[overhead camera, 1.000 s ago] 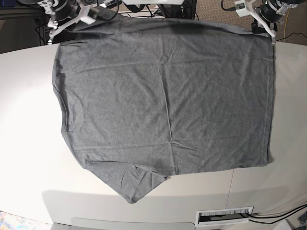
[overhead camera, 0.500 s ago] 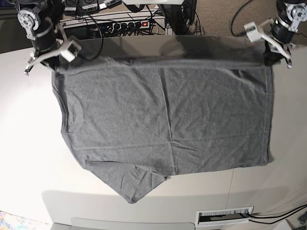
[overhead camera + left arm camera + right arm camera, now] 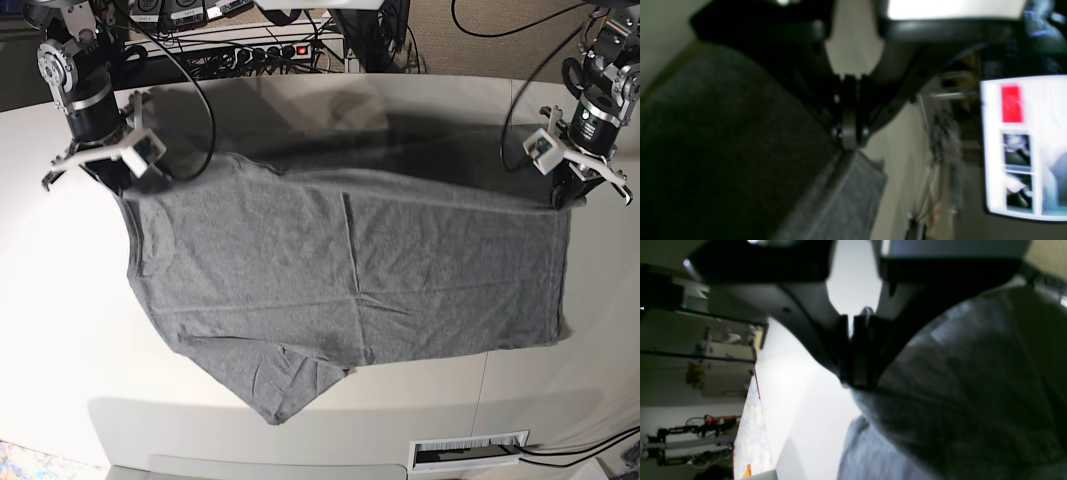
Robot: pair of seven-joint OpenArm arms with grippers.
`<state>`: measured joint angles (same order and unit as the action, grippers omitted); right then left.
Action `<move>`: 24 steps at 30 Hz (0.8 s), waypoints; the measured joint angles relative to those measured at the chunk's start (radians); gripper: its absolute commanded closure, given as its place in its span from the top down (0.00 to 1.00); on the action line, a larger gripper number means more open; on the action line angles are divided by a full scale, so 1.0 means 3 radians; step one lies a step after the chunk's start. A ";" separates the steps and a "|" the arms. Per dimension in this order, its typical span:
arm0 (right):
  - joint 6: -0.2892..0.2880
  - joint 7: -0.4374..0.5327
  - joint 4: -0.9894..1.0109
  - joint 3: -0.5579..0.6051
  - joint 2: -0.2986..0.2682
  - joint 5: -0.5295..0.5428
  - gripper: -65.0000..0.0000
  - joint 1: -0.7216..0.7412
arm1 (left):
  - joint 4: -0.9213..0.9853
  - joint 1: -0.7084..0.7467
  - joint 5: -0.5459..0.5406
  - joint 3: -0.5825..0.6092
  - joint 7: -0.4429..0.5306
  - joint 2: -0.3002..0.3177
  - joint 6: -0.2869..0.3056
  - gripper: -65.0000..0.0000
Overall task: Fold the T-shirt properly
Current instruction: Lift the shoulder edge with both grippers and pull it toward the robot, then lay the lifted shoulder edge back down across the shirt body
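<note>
The heather-grey T-shirt [image 3: 350, 270] lies spread across the white table [image 3: 60, 300], with its neckline toward the left in the base view. Its far edge is lifted off the table and sags between my two grippers. My left gripper [image 3: 561, 198], on the right of the base view, is shut on the far right corner. Up close its fingertips [image 3: 849, 140] pinch the hem of the T-shirt [image 3: 723, 150]. My right gripper [image 3: 122, 186], on the left, is shut on the shoulder corner; in its wrist view that gripper [image 3: 857, 381] clamps the T-shirt [image 3: 973, 406].
A power strip with cables [image 3: 260, 50] sits behind the table's far edge. A slotted opening [image 3: 468, 450] is set into the table near its front edge. A lit monitor [image 3: 1023, 146] stands off to the side in the left wrist view.
Both grippers have come forward over the table, carrying the T-shirt's far edge with them. That edge has left the back rim and now hangs over the shirt's own body.
</note>
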<state>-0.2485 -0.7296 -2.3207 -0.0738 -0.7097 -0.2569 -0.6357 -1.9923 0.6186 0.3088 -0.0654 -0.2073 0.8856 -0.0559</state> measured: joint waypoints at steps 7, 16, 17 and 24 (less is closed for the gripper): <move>-0.0037 -0.0019 0.0556 0.0515 0.0004 0.0009 0.00 0.0675 | 0.0497 -0.0342 -0.0092 0.0006 0.0256 -0.0219 0.0078 0.00; -0.0024 0.0053 0.1184 0.0916 0.0022 0.0029 0.00 0.1465 | 0.0928 -0.0524 -0.0102 0.0011 0.0547 -0.0228 0.0099 0.00; -0.0036 0.0067 0.1216 0.0947 0.0022 0.0066 0.00 0.1534 | 0.0945 -0.0544 -0.0149 0.0011 0.0546 -0.0228 0.0102 0.00; -0.0041 0.0118 0.1615 0.1057 0.0103 0.0102 0.00 0.1934 | 0.0954 -0.0782 -0.0398 0.0011 0.0538 -0.0238 0.0286 0.00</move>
<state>-0.2607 -0.6941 -1.8362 0.2432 -0.6788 -0.2264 -0.0555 -1.7061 0.3840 0.1894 -0.0620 -0.0460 0.8143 0.0299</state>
